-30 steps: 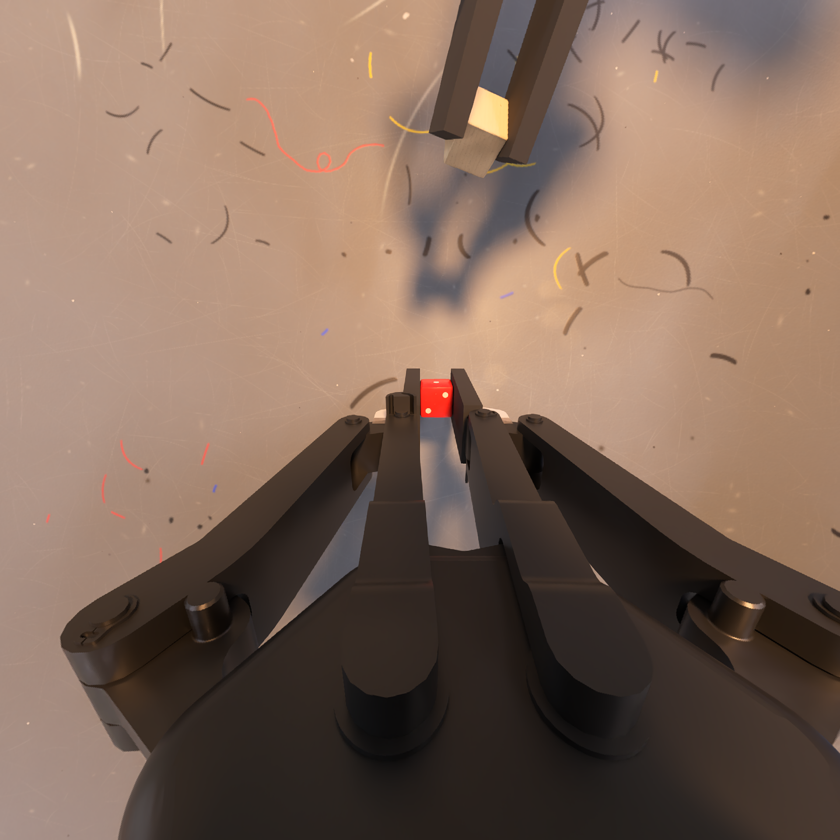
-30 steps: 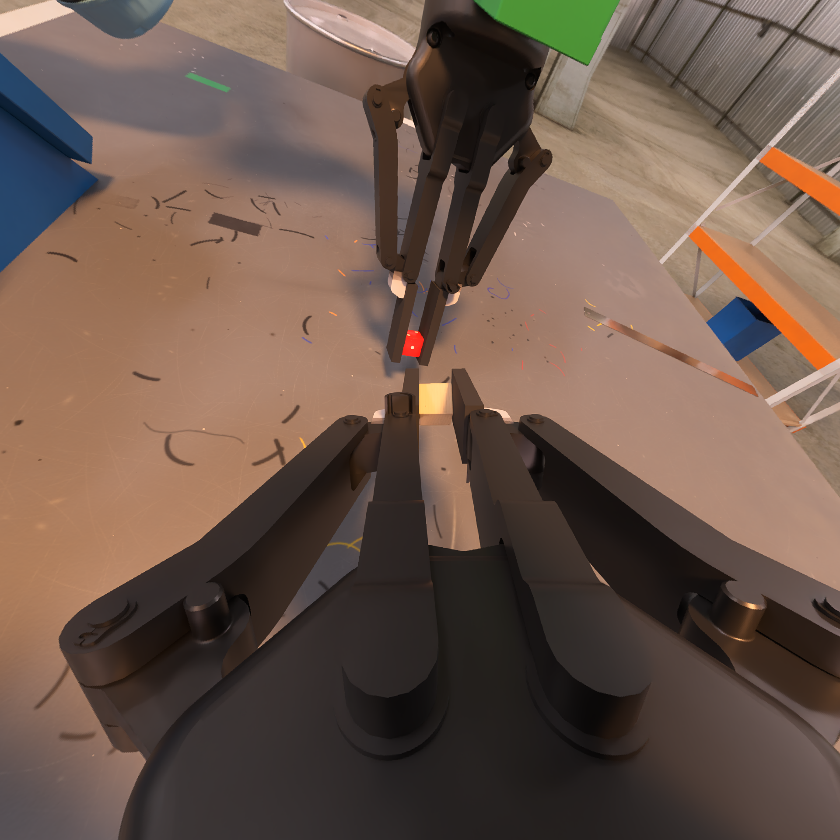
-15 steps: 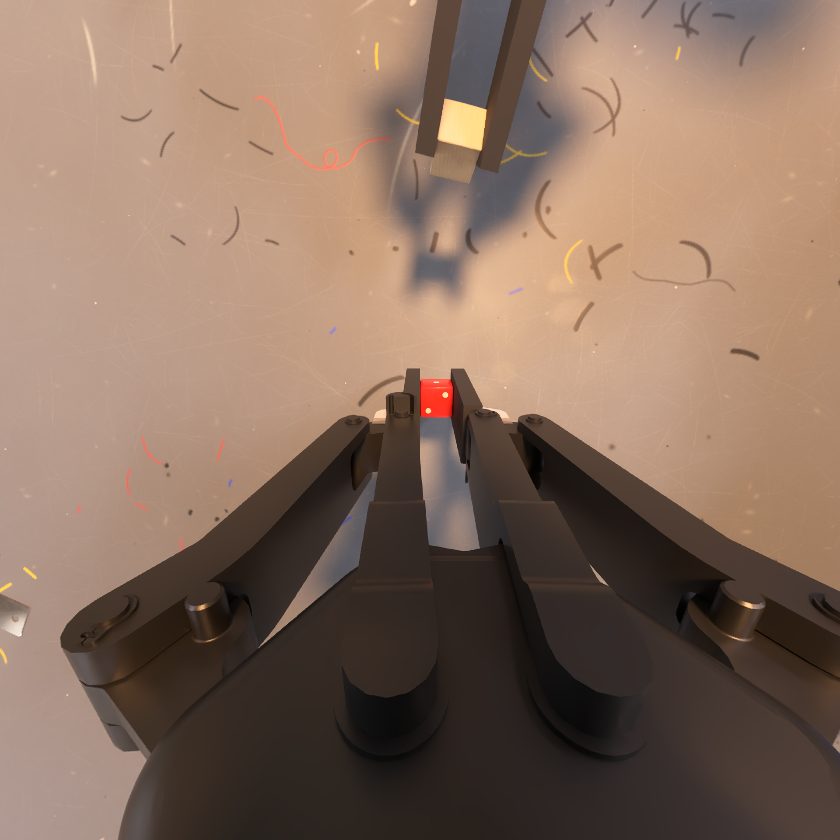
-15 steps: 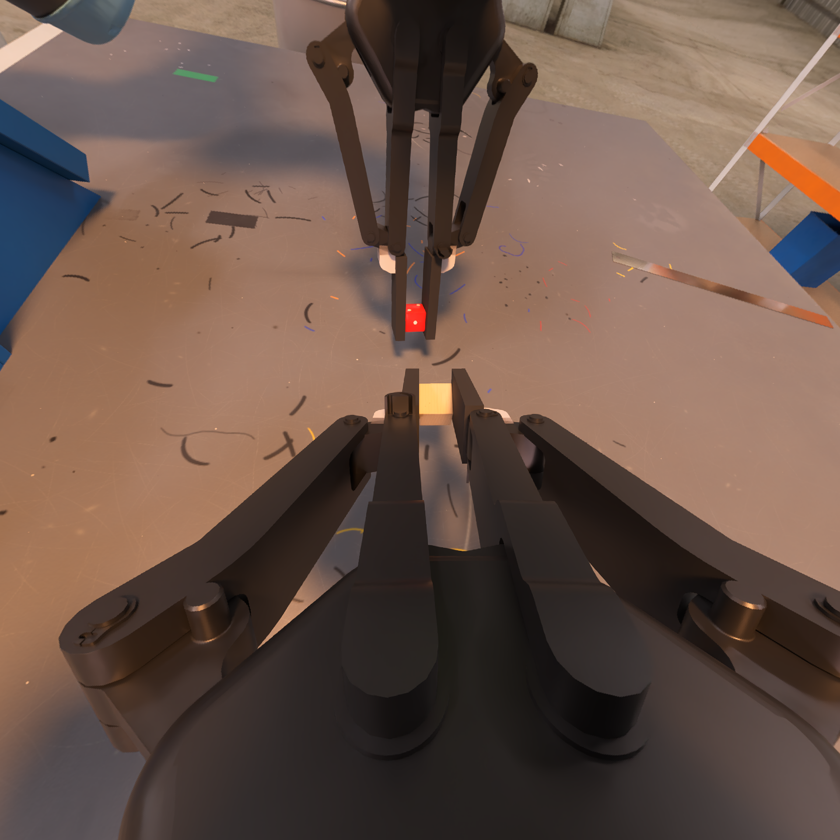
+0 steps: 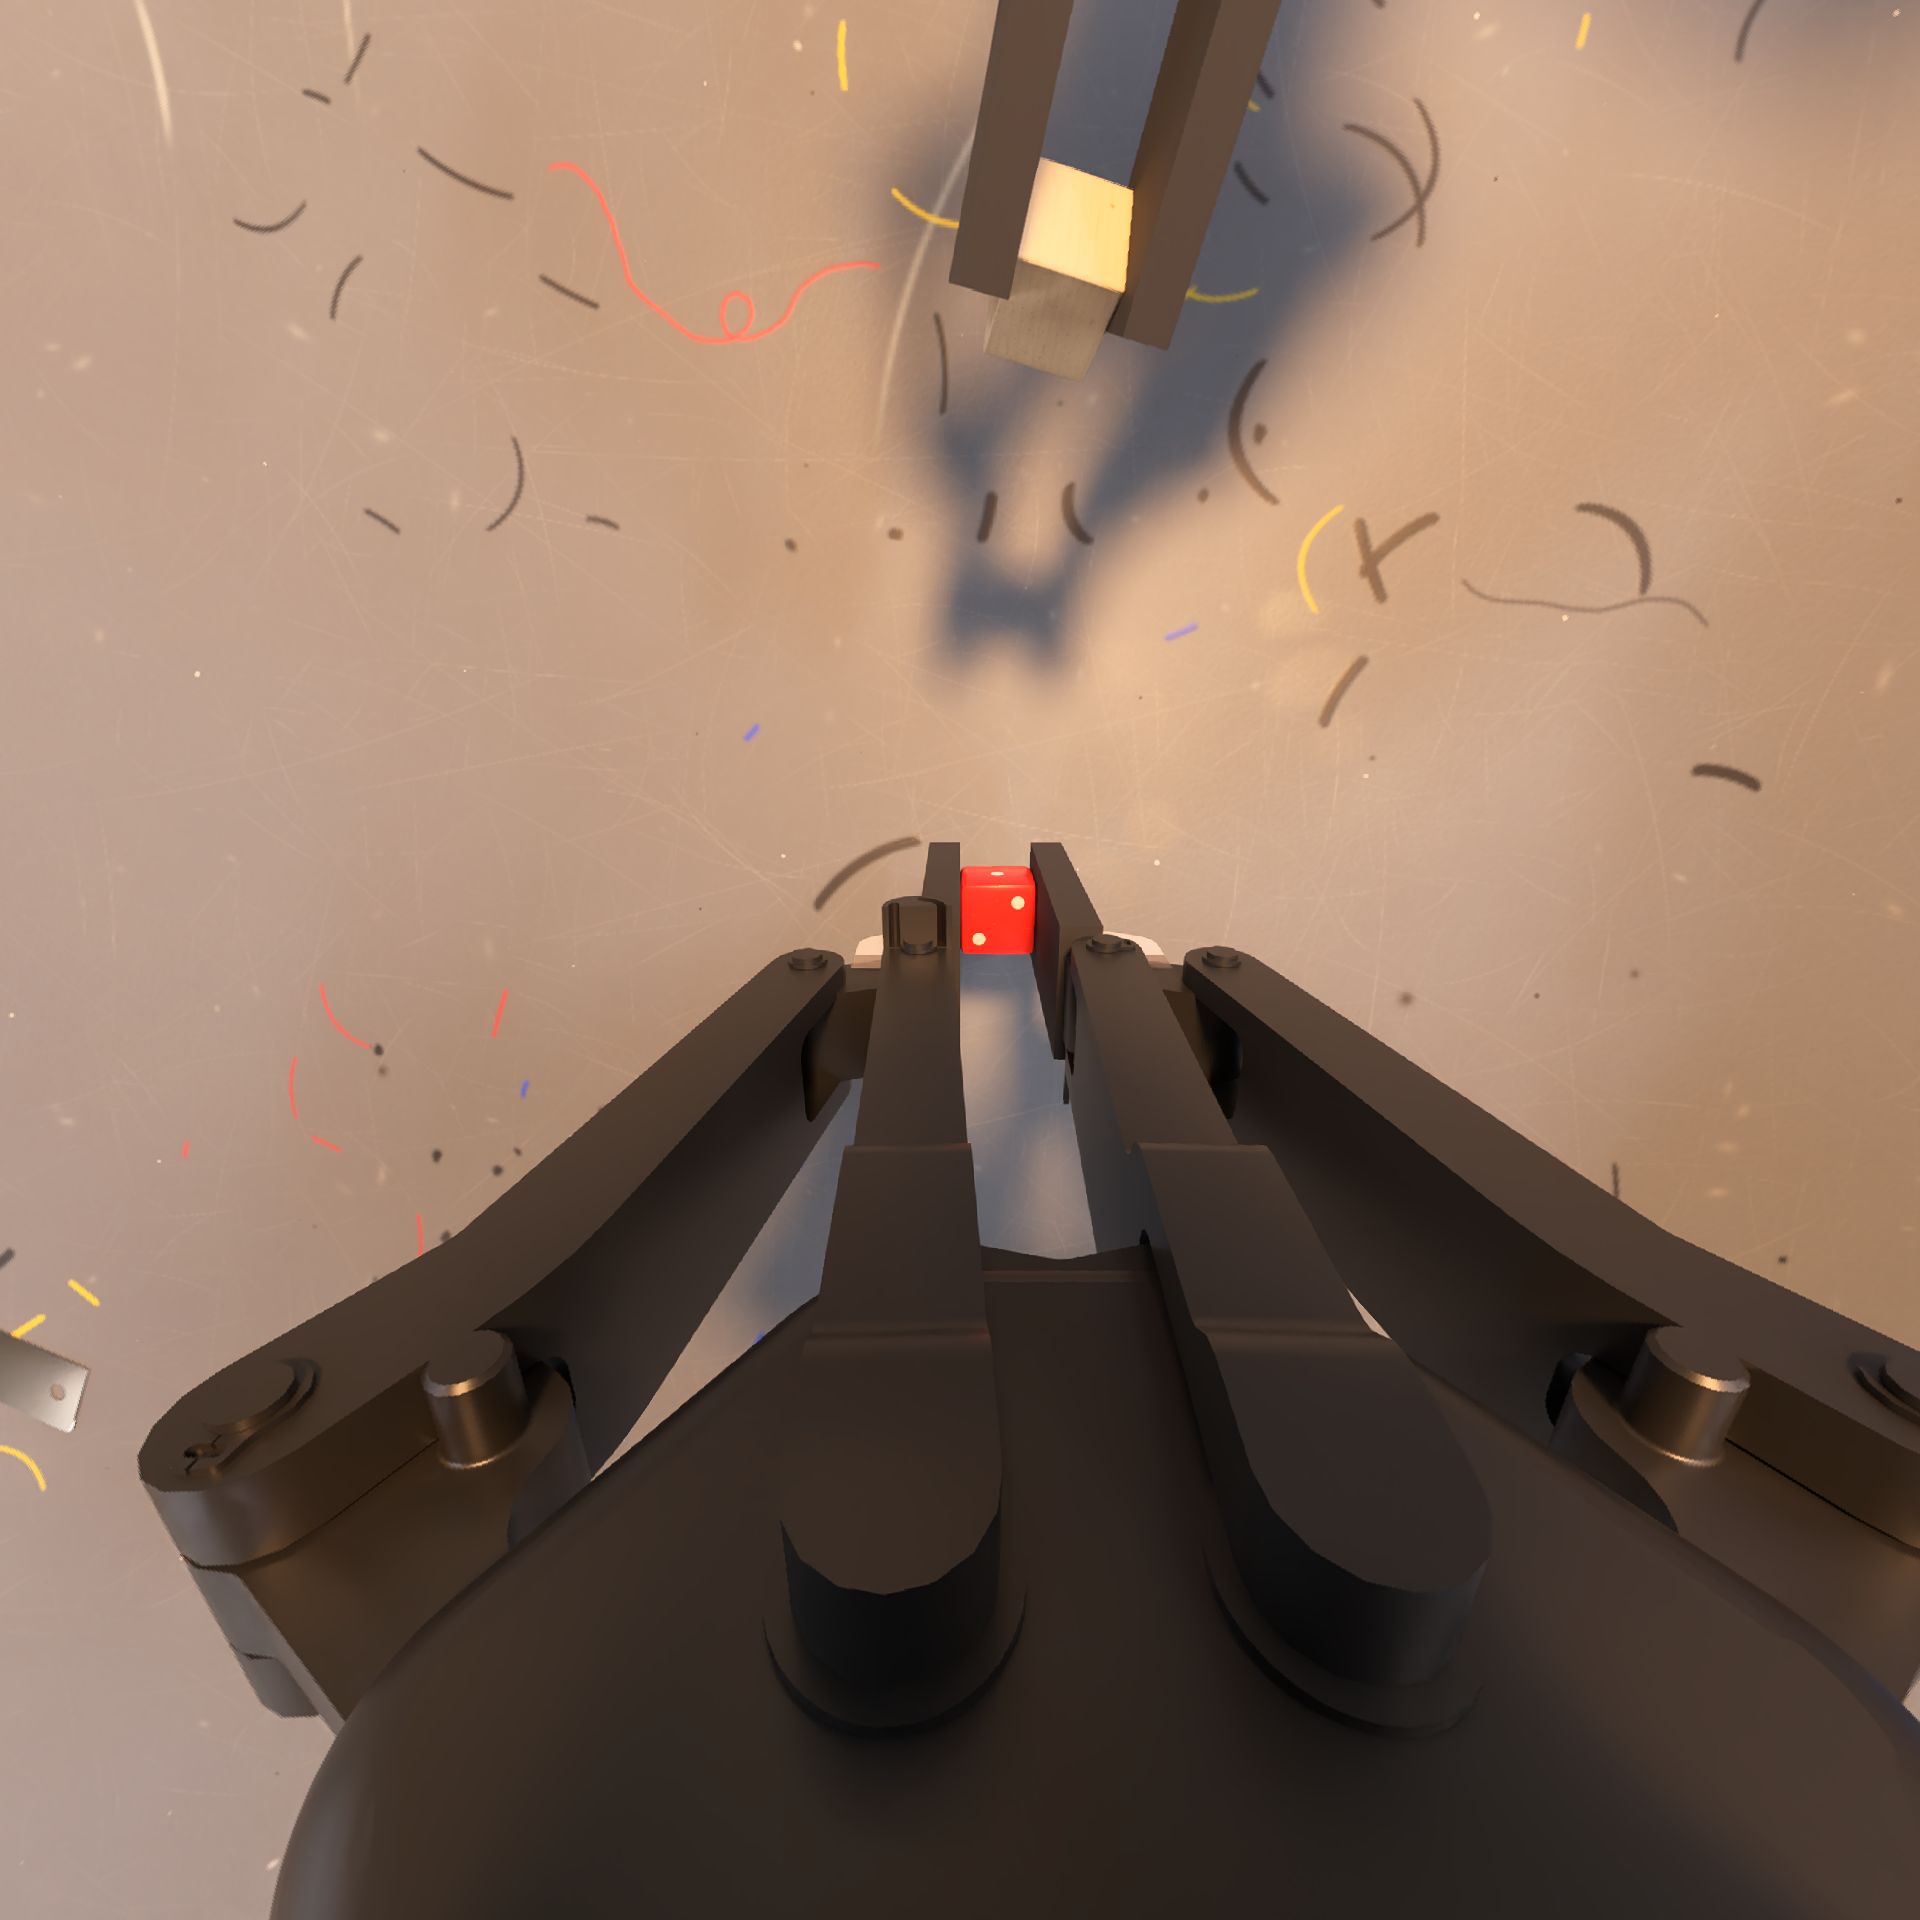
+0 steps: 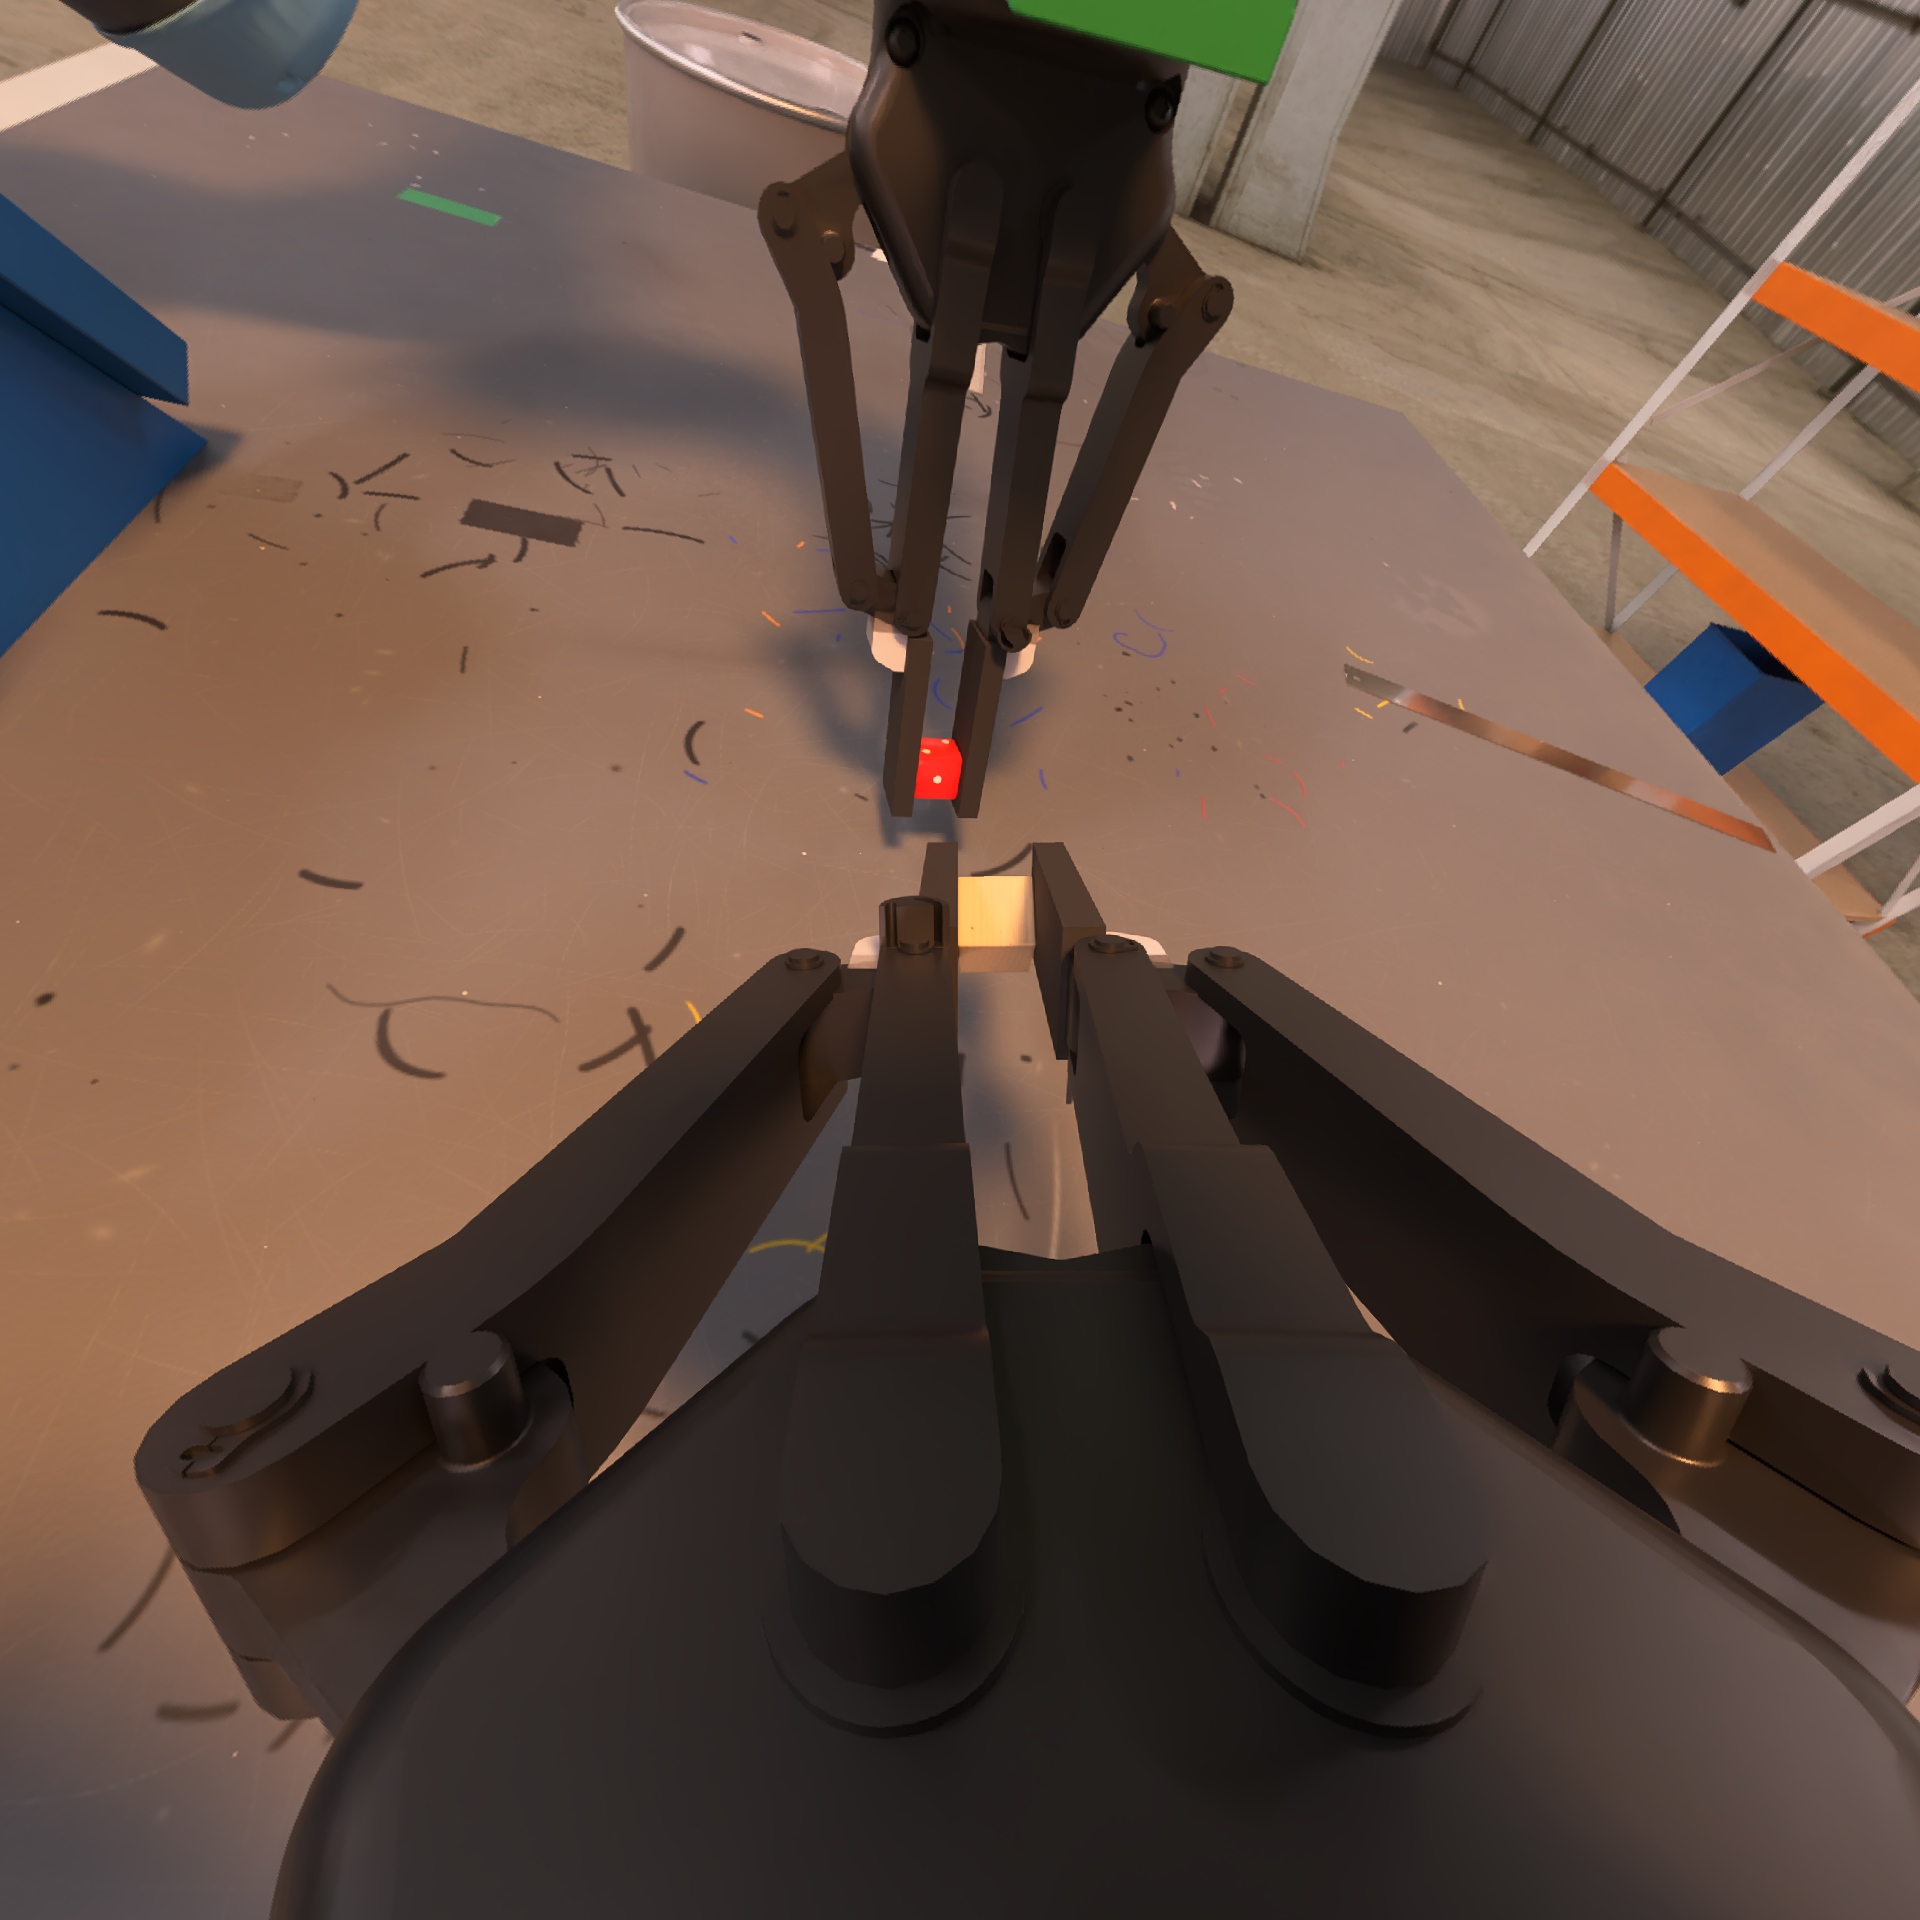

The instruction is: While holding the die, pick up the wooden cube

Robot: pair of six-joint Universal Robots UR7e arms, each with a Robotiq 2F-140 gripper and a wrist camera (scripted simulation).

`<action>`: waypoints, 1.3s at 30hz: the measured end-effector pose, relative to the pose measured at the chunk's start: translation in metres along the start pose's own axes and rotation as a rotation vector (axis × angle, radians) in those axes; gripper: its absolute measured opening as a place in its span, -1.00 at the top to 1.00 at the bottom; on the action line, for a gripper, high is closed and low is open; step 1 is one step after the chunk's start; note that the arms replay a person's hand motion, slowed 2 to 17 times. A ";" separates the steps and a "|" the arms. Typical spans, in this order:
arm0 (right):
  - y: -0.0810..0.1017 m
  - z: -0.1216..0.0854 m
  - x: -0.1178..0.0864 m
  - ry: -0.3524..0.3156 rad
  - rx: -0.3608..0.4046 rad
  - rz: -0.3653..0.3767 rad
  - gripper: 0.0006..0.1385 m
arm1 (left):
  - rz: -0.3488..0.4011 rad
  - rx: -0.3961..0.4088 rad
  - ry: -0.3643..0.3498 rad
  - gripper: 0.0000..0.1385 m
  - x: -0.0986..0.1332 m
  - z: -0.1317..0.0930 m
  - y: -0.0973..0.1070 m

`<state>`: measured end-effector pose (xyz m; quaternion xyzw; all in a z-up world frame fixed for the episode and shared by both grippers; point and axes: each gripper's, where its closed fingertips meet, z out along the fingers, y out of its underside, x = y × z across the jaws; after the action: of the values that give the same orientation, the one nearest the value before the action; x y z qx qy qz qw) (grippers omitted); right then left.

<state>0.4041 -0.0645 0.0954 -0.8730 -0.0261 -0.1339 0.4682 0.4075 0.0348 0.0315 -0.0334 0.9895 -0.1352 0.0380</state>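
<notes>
My left gripper (image 5: pixel 995 862) is shut on a small red die (image 5: pixel 997 912) with white pips and holds it above the table. My right gripper (image 6: pixel 992 862) is shut on a pale wooden cube (image 6: pixel 992 912), also held off the table. In the left wrist view the right gripper's fingers (image 5: pixel 1172 177) hang at the top with the wooden cube (image 5: pixel 1070 260) between them, its shadow on the table below. In the right wrist view the left gripper (image 6: pixel 932 805) hangs just beyond my fingertips, with the die (image 6: pixel 937 771) between its fingers.
The brown table (image 6: pixel 416 831) is strewn with dark, red and yellow scribble marks. A blue box (image 6: pixel 62 436) stands at the left, a thin metal strip (image 6: pixel 1538 753) lies at the right, a metal drum (image 6: pixel 727 104) stands beyond the far edge. An orange shelf rack (image 6: pixel 1766 582) is off-table right.
The right gripper with the cube has shifted and tilted slightly in the left wrist view. The right wrist view has swung, showing the left gripper tilted. Both grips are unchanged.
</notes>
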 end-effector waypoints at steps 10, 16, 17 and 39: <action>-0.011 -0.013 -0.001 -0.007 0.048 0.011 0.73 | -0.008 0.019 0.012 0.74 0.001 0.001 0.000; -0.012 -0.012 -0.001 -0.011 0.025 0.000 0.73 | 0.000 0.041 0.024 0.74 0.003 -0.001 -0.006; -0.012 -0.011 -0.001 -0.010 0.020 -0.002 0.73 | 0.003 0.034 0.020 0.74 0.003 -0.001 -0.005; -0.011 -0.012 -0.001 0.032 -0.014 -0.026 0.73 | 0.014 -0.012 0.010 0.74 0.003 -0.001 -0.004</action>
<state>0.3991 -0.0682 0.1105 -0.8736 -0.0289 -0.1541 0.4607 0.4044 0.0307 0.0332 -0.0259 0.9907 -0.1291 0.0337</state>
